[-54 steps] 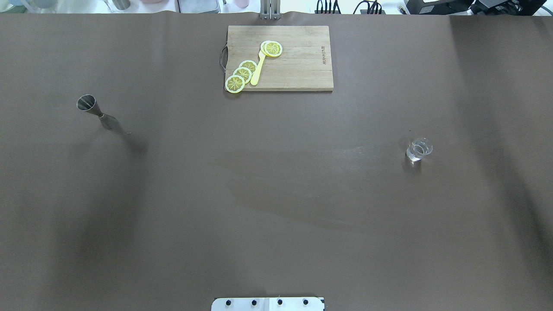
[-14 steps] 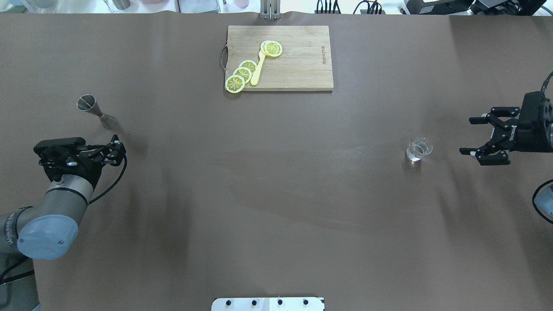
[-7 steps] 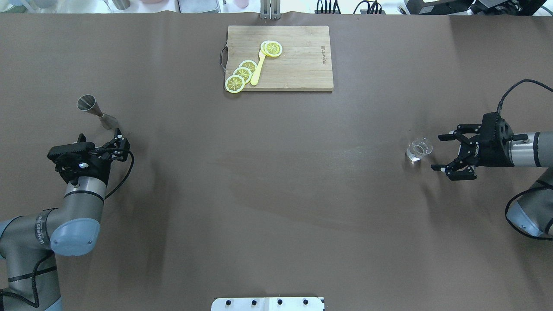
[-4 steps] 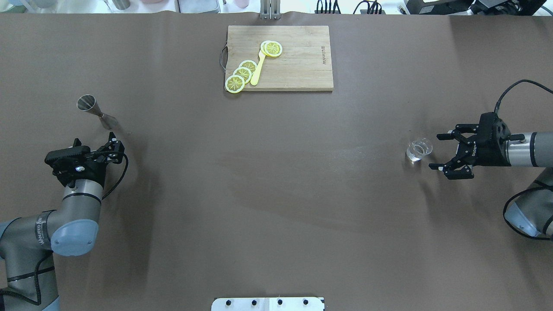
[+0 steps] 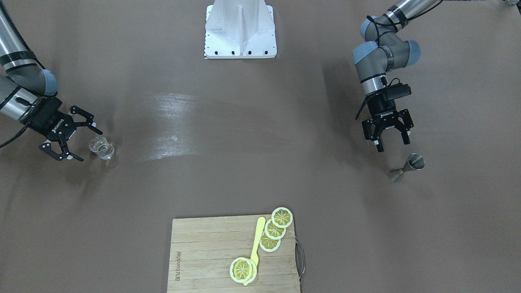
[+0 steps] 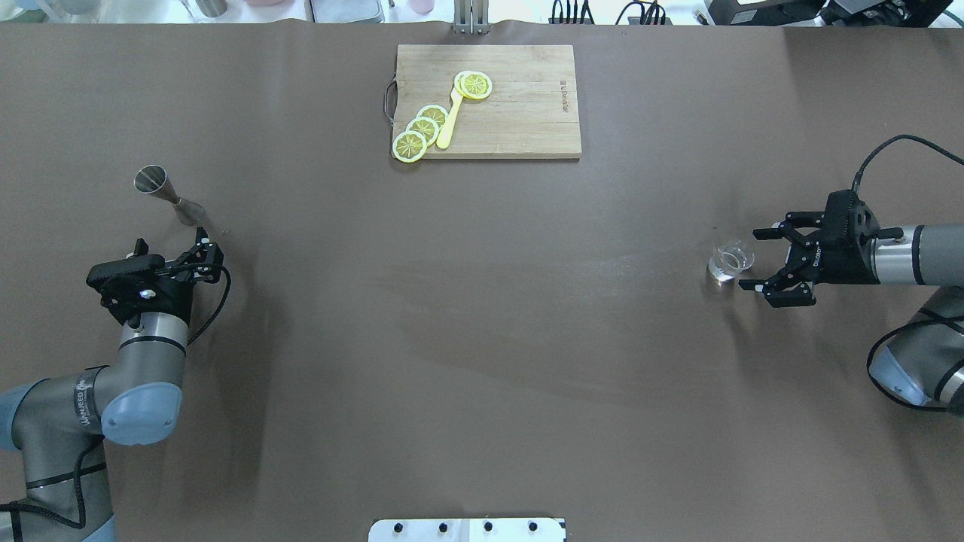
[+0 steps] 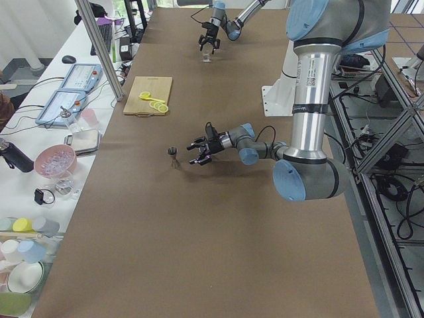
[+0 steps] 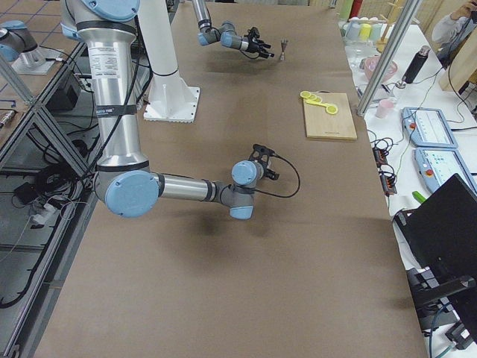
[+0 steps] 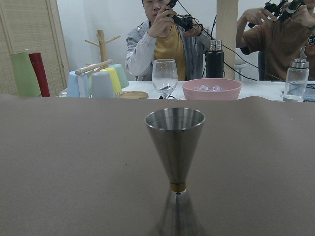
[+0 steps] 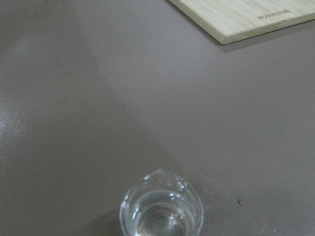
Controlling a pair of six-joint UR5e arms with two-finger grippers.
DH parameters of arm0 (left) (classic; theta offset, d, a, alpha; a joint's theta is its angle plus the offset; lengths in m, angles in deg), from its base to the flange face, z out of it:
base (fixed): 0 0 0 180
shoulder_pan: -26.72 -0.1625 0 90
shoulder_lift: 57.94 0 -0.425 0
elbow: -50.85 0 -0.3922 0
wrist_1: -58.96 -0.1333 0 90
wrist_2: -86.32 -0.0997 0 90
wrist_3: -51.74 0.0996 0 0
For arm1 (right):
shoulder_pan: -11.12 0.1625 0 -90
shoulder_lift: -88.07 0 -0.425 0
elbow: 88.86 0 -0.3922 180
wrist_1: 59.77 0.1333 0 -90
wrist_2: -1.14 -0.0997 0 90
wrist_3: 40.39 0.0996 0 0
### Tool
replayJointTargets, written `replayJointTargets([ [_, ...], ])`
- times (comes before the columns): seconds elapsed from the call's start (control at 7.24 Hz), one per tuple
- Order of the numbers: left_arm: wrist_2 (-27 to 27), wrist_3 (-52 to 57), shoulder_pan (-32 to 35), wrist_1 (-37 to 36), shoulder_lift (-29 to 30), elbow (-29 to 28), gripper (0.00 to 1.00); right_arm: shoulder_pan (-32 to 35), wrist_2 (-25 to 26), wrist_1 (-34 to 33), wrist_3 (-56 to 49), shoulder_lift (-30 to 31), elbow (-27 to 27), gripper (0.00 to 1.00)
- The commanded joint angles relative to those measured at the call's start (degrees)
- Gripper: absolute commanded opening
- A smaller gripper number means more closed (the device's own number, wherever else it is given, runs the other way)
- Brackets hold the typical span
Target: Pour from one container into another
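The small clear glass (image 6: 730,261) (image 5: 101,147) stands upright on the brown table, at the right in the overhead view, and fills the bottom of the right wrist view (image 10: 161,209). My right gripper (image 6: 749,260) (image 5: 89,145) slants down just right of it, open, its fingertips reaching the glass's near side. The grey metal jigger (image 6: 169,196) (image 5: 406,167) stands upright at the left, centred in the left wrist view (image 9: 175,162). My left gripper (image 6: 172,245) (image 5: 392,145) is open, a short way in front of the jigger and apart from it.
A wooden cutting board (image 6: 520,113) with lemon slices (image 6: 424,128) and a yellow utensil lies at the far middle. The robot's white base plate (image 6: 467,529) sits at the near edge. Cups, bowls and people are beyond the table's far edge (image 9: 211,88).
Both arms have come into the scene. My right gripper has slid left up to the glass. My left gripper has come down and across to near the jigger. Glass and jigger have not moved.
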Motion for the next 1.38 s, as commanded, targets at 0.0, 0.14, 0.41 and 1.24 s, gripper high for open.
replayJointTargets([
  [0.0,-4.6,-0.01,-0.1,-0.06,0.09,-1.05,0.94,0.0,0.38,-0.21,1.42,-0.96,0.52,1.0],
  [0.14,-5.58,-0.01,0.07,-0.15,0.09,-0.97,0.94,0.0,1.34,-0.21,1.51,-0.96,0.61,1.0],
  [0.41,-5.5,-0.09,0.42,-0.32,0.96,-1.93,0.94,-0.09,2.32,-0.13,6.23,-0.96,0.61,1.0],
  [1.24,-4.98,-0.45,4.37,-0.32,6.14,-7.38,0.94,-3.6,5.39,0.05,10.2,-0.35,-1.14,1.0],
])
